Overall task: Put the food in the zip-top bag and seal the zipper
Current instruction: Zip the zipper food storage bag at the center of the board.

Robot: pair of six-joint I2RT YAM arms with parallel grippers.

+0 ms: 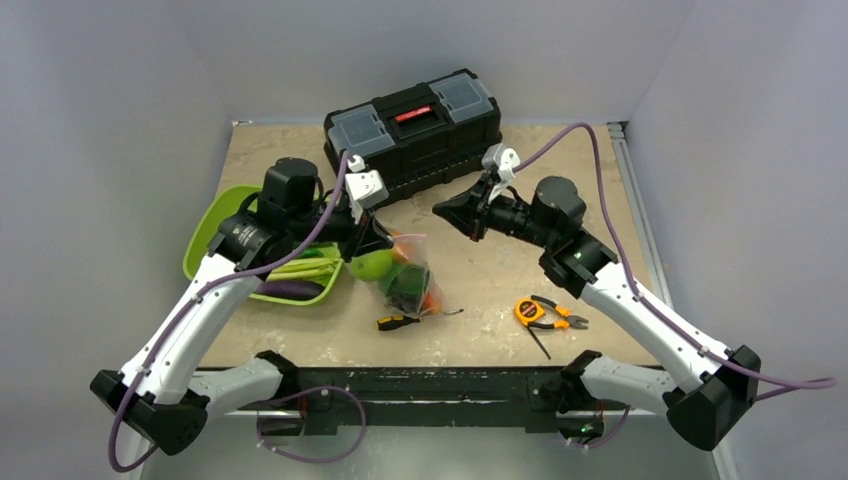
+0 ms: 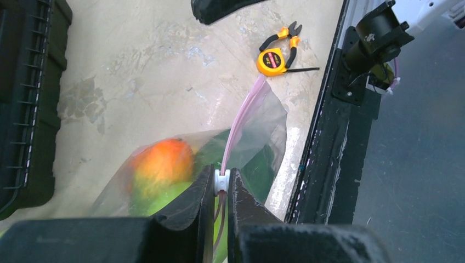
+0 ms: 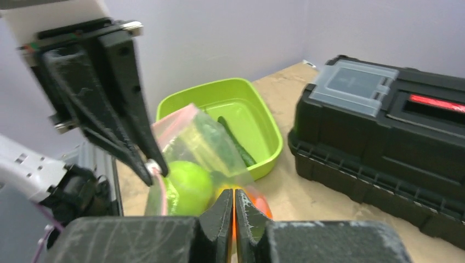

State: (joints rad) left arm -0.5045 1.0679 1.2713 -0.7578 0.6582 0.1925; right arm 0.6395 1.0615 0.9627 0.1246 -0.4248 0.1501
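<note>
The clear zip-top bag [image 1: 412,278] hangs from my left gripper above mid-table, holding a green apple [image 3: 189,183], an orange-red fruit [image 2: 164,159] and dark leafy green pieces. Its pink zipper [image 2: 241,118] runs along the raised top edge. My left gripper [image 2: 221,176] is shut on the zipper's white slider [image 2: 221,182] partway along the bag's top edge; it also shows in the top view [image 1: 385,245] and the right wrist view [image 3: 151,167]. My right gripper [image 1: 443,210] is shut and empty, hovering just right of the bag, its tips [image 3: 234,196] pointing at the bag without touching it.
A lime-green tray [image 1: 212,228] at left holds a purple eggplant [image 1: 290,290] and green pieces. A black toolbox [image 1: 415,125] stands at the back. A yellow tape measure with pliers [image 1: 535,312] and a screwdriver [image 1: 395,322] lie near the front edge.
</note>
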